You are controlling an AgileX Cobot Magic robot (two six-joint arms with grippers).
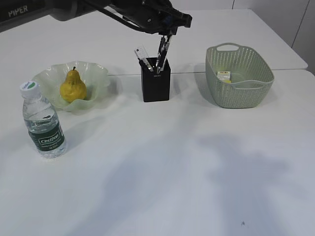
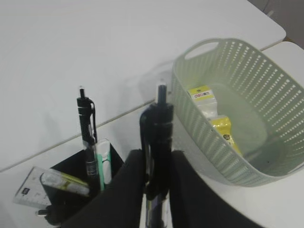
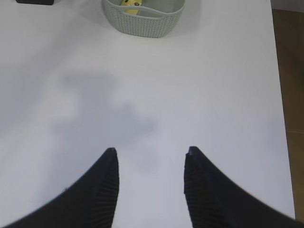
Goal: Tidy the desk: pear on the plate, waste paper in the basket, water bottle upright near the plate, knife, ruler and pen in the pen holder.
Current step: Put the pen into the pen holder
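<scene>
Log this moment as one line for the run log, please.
left end effector: shut on pen, over pen holder | right end effector: open, empty | pear: on plate | bottle: upright

A robot test setup in a lab or office-like room is suggested. A large plain white worktop [image 1: 162,187] is seen, butted against a second white table along its far edge, with pale wall panels behind. A black arm marked "PIPER" [image 1: 74,10] is mounted over the far left corner. A strip of brown floor [image 3: 289,95] is visible past the right edge.
</scene>
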